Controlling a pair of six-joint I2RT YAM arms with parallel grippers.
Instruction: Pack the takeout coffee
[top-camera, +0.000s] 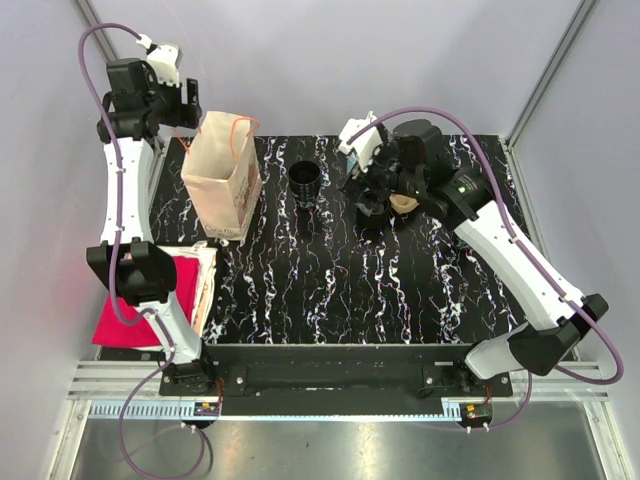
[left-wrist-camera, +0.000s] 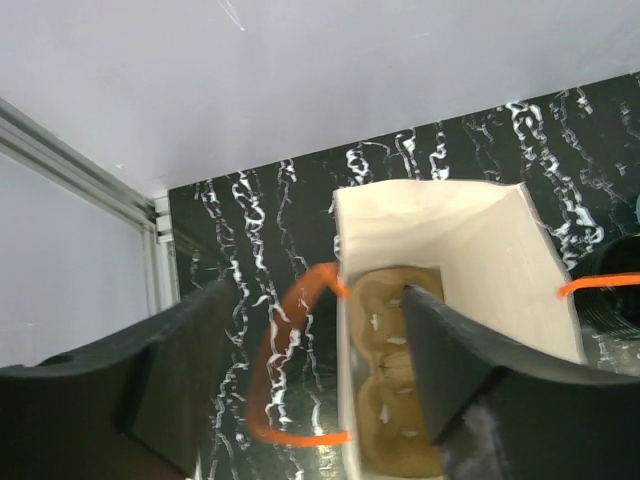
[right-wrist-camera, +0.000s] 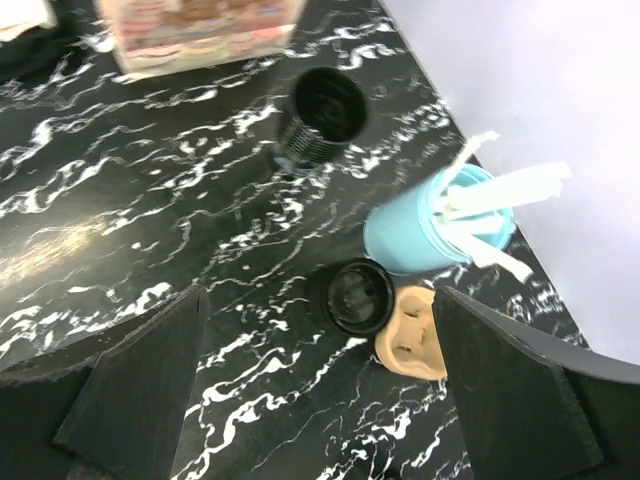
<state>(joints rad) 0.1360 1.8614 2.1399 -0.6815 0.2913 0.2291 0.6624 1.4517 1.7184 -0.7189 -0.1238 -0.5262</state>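
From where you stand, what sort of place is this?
Probably a robotics test booth staged as a takeout counter: bare pale walls enclose a black white-veined marble-pattern table holding a brown paper bag with orange handles and a light-blue cup of white straws.

1. Right gripper (right-wrist-camera: 318, 295) up over the black marble tabletop (right-wrist-camera: 150, 200), fingers (right-wrist-camera: 130, 400) spread wide.
2. Between them sits the takeout coffee (right-wrist-camera: 350, 297), black lid on, upright, nearer the finger on the picture's right side.
3. A tan rounded piece (right-wrist-camera: 410, 335) touches its side.
4. Just beyond, the light-blue cup (right-wrist-camera: 420, 235) of white straws (right-wrist-camera: 500, 190).
5. Further back, a lidless black cup (right-wrist-camera: 322, 115) stands alone.
6. A paper bag's (right-wrist-camera: 200, 25) base shows at the top edge.
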